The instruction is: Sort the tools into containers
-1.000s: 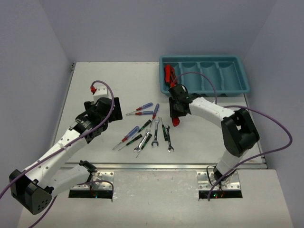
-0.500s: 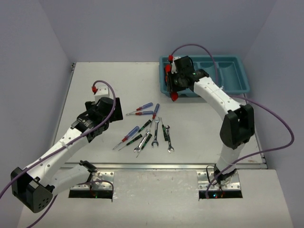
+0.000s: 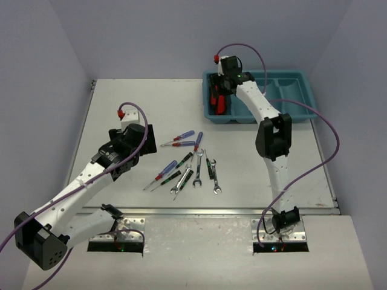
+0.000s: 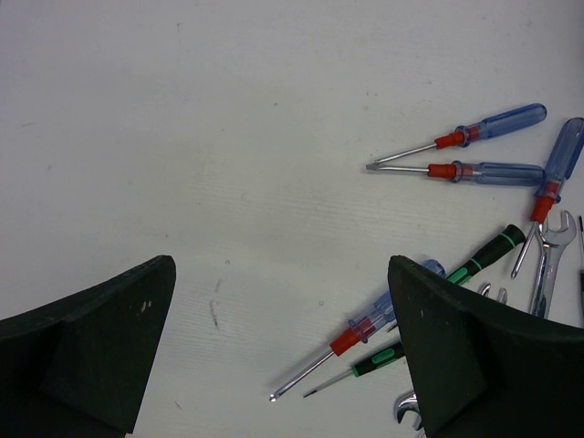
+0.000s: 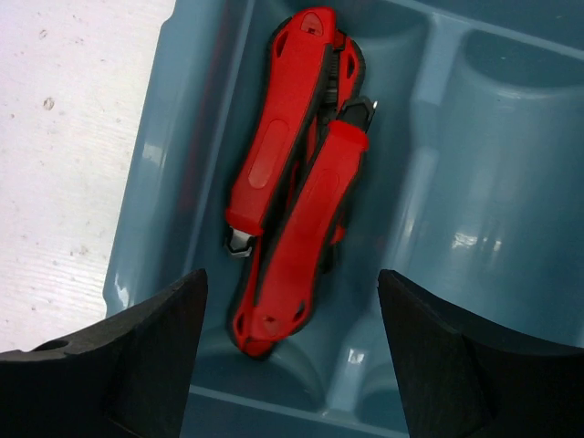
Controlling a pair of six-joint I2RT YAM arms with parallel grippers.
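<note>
At least three red-and-black folding knives [image 5: 274,164] [image 5: 301,251] lie piled in the leftmost compartment of the teal tray [image 5: 146,173]. My right gripper [image 5: 292,365] hovers open above them, its fingers apart from the knives. From above, the right gripper [image 3: 222,90] is over the tray's [image 3: 302,77] left end. The other tools lie mid-table: blue-handled screwdrivers [image 3: 181,136], black/green screwdrivers [image 3: 209,167] and silver wrenches [image 3: 198,169]. My left gripper [image 3: 124,148] hangs wide open and empty to their left. In its wrist view the left gripper [image 4: 278,365] is just left of a blue-handled screwdriver [image 4: 365,328].
The tray's three right compartments [image 3: 290,96] hold nothing that I can see. The tool cluster spreads between the two arms. The right arm stretches from its base [image 3: 281,220] up to the tray. Purple cables loop beside both arms.
My right arm carried a red knife from the table up to the tray and opened, leaving it on the knives already in the leftmost compartment. The left arm barely moved.
</note>
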